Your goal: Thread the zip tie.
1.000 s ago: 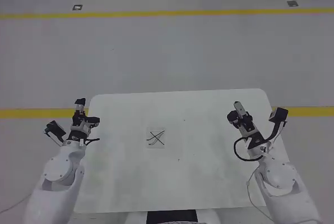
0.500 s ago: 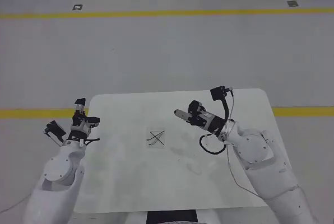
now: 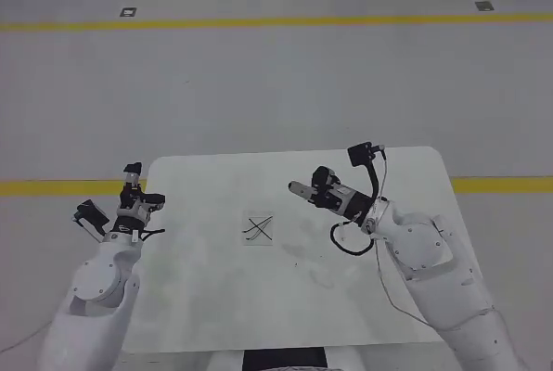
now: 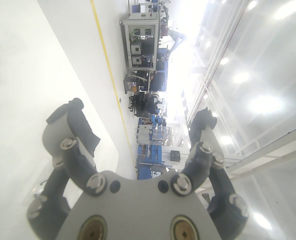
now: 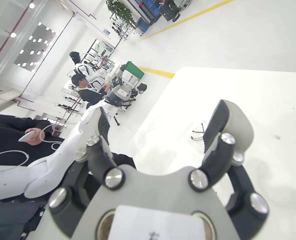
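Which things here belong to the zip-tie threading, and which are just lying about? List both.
For the job:
zip tie, thin black strands crossing mid-table
right pincer, open
left pincer, open

Just there:
table
dark speck
yellow floor line

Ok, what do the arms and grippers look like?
The left arm and right arm have white shells. The left gripper and right gripper have a grey plate with silver screws, black links and black-padded jaws. A black cable loops at the right wrist; its plate bears a white label.
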`<move>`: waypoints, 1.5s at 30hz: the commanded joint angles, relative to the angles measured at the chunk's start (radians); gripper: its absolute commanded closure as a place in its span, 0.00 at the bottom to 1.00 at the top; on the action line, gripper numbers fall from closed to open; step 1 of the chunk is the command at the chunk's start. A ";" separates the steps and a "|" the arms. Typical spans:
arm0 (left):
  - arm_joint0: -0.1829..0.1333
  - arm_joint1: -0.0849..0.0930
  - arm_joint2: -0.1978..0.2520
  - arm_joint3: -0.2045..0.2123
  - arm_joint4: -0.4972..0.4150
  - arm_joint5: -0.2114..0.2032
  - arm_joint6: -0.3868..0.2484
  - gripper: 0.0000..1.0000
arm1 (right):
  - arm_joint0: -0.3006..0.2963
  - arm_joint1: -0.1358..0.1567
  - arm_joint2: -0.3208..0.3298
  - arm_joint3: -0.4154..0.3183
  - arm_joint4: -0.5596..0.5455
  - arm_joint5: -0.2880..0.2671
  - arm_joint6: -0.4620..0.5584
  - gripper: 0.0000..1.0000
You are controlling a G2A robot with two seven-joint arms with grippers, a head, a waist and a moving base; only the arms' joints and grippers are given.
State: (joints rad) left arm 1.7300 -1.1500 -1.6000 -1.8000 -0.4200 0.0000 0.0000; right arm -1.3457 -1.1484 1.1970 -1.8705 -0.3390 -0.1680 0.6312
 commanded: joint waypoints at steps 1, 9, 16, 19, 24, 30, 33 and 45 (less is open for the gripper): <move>0.000 0.000 0.000 0.000 0.000 0.000 0.000 0.00 | 0.135 -0.009 -0.075 0.063 -0.111 0.015 0.096 0.00; 0.000 0.000 0.000 0.000 0.000 0.000 0.000 0.00 | 0.382 -0.056 -0.270 0.266 -0.175 0.017 0.172 0.00; 0.000 0.000 0.000 0.000 0.000 0.000 0.000 0.00 | 0.467 -0.083 -0.359 0.374 -0.222 0.018 0.187 0.00; 0.000 0.000 0.000 0.000 0.000 0.000 0.000 0.00 | 0.467 -0.083 -0.359 0.374 -0.222 0.018 0.187 0.00; 0.000 0.000 0.000 0.000 0.000 0.000 0.000 0.00 | 0.467 -0.083 -0.359 0.374 -0.222 0.018 0.187 0.00; 0.000 0.000 0.000 0.000 0.000 0.000 0.000 0.00 | 0.467 -0.083 -0.359 0.374 -0.222 0.018 0.187 0.00; 0.000 0.000 0.000 0.000 0.000 0.000 0.000 0.00 | 0.495 -0.092 -0.401 0.383 -0.267 0.061 0.265 0.00; 0.000 0.000 0.000 0.000 0.000 0.000 0.000 0.00 | 0.549 -0.120 -0.468 0.418 -0.271 0.136 0.338 0.00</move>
State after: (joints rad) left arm 1.7300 -1.1500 -1.6000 -1.8000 -0.4200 0.0000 0.0000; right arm -0.7965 -1.2681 0.7293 -1.4521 -0.6095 -0.0322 0.9688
